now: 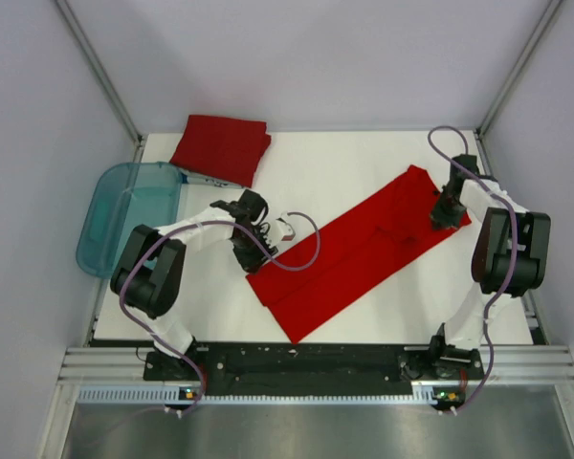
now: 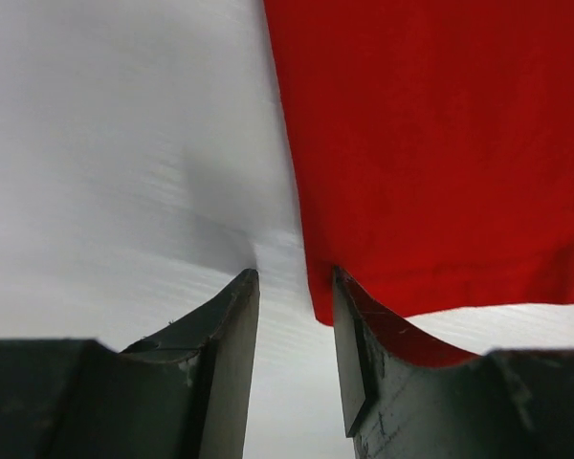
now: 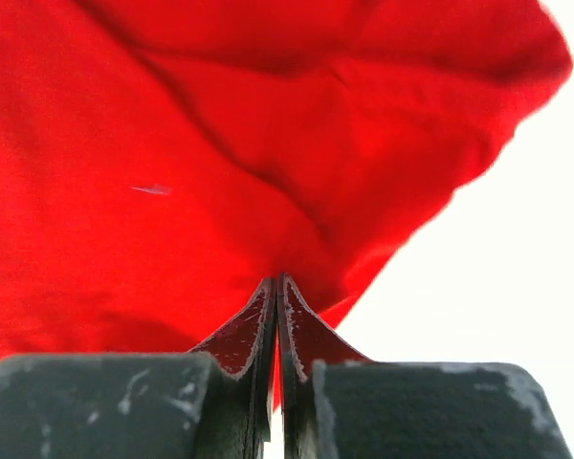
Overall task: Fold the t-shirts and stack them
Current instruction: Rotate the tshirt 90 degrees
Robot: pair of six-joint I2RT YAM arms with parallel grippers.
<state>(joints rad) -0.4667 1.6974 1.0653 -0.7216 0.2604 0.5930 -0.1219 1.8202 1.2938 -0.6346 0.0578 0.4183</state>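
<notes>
The left gripper [image 2: 295, 277] hangs with jaws apart at the near-left corner of the long t-shirt [image 1: 354, 253], which lies diagonally on the table [image 1: 335, 163]. The right gripper [image 3: 277, 279] pinches its far-right end. Beyond, a folded t-shirt [image 1: 222, 146] lies far-left.

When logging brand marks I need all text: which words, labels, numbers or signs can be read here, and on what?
No text can be read in any view.
Long red fabric t-shirt: plain, no print.
Folded red fabric t-shirt: plain.
Translucent teal plastic tub: no label shows.
Small white tag: too small to read.
</notes>
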